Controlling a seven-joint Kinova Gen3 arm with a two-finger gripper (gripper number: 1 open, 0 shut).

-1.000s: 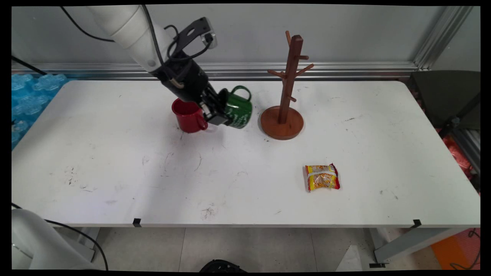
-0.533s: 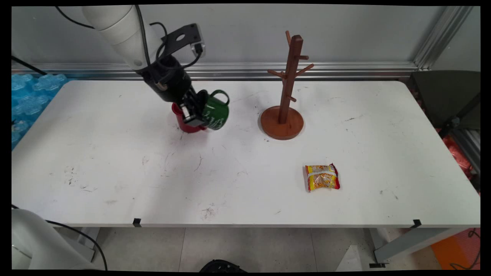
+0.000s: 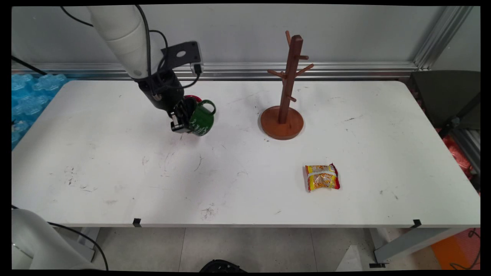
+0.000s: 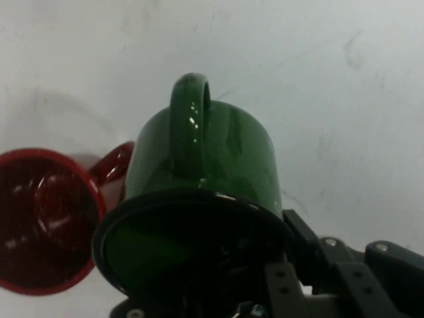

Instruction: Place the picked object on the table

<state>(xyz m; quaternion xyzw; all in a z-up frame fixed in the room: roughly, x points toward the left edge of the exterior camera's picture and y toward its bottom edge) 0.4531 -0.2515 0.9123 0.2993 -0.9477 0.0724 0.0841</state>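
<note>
The pincer (image 3: pixel 183 119) is gripping the rim of a green mug (image 3: pixel 201 119), carrying it tilted above the worktop (image 3: pixel 115 161). Its fingers are largely hiding inside the mug in the hand view. A red mug (image 4: pixel 40 218) is sitting just behind the green mug, mostly covered in the main view. A wooden mug tree (image 3: pixel 285 92) is standing well apart from the green mug, with a snack packet (image 3: pixel 322 177) lying beyond it, toward the near edge.

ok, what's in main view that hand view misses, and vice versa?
Main only: the wooden mug tree, the snack packet, the table's edges and the wall behind. Hand only: the green mug's black rim and inside, and down into the red mug. Both: the claw shut on the green mug, the red mug close beside it.
</note>
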